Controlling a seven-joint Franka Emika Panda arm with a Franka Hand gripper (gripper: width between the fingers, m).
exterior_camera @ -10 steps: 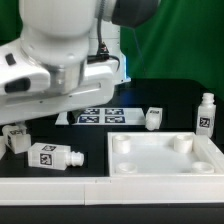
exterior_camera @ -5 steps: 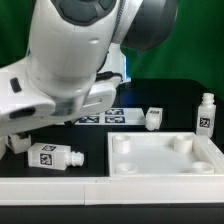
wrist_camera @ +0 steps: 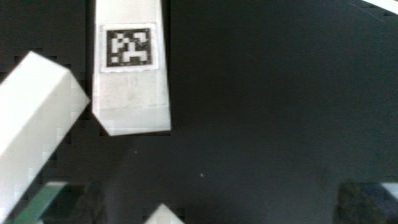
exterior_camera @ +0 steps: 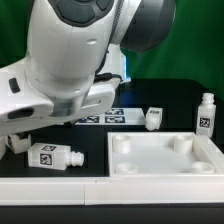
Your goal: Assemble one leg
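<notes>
Four white legs with square tags show in the exterior view. One leg (exterior_camera: 52, 156) lies at the front left, and a second (exterior_camera: 14, 142) sits beside it, partly hidden by my arm. A third (exterior_camera: 154, 118) lies mid-table and a fourth (exterior_camera: 206, 113) stands at the right. In the wrist view a tagged leg (wrist_camera: 132, 70) lies ahead of my gripper (wrist_camera: 210, 205), with another white piece (wrist_camera: 36, 110) angled beside it. The gripper is open and empty, its fingertips (wrist_camera: 54, 205) dark at the frame's corners. It hangs above the dark table, touching neither piece.
The large white tray-like tabletop (exterior_camera: 120, 165) lies at the front right. The marker board (exterior_camera: 110, 117) lies flat behind it. My bulky white arm (exterior_camera: 60, 70) fills the exterior view's left and hides the gripper there. A white rail (exterior_camera: 50, 185) runs along the table's front edge.
Over the last second my arm swung and leaned over the exterior view's left, near the two legs. In the last half second it moved only slightly.
</notes>
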